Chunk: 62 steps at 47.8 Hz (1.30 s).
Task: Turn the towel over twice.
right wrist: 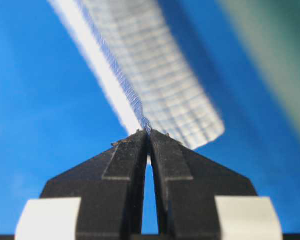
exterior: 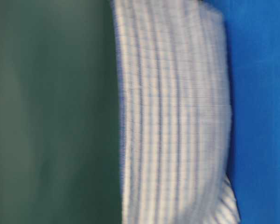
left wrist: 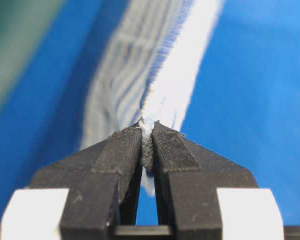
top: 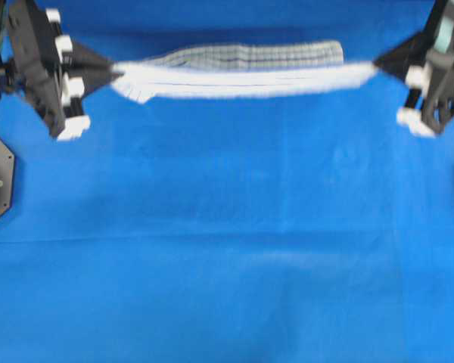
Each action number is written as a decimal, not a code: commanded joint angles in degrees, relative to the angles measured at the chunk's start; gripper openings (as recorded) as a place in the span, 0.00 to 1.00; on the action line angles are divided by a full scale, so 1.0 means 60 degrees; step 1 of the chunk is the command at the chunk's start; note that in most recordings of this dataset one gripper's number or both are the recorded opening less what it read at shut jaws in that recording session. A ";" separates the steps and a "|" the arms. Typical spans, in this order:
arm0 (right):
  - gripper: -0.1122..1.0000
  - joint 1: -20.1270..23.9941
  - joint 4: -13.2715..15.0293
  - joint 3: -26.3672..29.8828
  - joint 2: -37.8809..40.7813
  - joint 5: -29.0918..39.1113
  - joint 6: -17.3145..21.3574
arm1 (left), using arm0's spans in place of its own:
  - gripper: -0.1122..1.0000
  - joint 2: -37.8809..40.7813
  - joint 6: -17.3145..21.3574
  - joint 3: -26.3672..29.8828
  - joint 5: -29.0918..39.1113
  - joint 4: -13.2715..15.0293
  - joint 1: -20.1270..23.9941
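Towel (top: 242,72), white woven cloth with blue stripes, hangs stretched between both clenched jaws; keep it taut, moving both evenly.

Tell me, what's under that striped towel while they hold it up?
Under the towel shows the blue table covering. Left gripper and right gripper pinch its ends. Whatever sits behind the hanging cloth is covered.
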<state>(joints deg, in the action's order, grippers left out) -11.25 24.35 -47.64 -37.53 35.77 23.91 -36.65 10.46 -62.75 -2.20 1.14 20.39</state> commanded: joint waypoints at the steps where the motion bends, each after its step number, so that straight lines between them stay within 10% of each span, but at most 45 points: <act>1: 0.14 0.0278 -0.0352 -0.0220 -0.0015 -0.0205 0.0161 | 0.13 -0.0117 0.0000 -0.0249 -0.0088 0.0015 -0.0454; 28: 0.14 0.2798 -0.0776 -0.2007 0.0688 -0.2197 0.2271 | 0.13 0.1611 -0.1553 -0.0776 -0.0967 0.0000 -0.3413; 62: 0.14 0.4380 -0.1128 -0.1641 0.2417 -0.3062 0.3047 | 0.13 0.3018 -0.1963 -0.0410 -0.0879 0.0015 -0.4468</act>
<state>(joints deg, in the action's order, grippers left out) 14.77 17.67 -58.71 -22.94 17.75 42.10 -18.19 -1.41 -66.01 -7.29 1.14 -6.24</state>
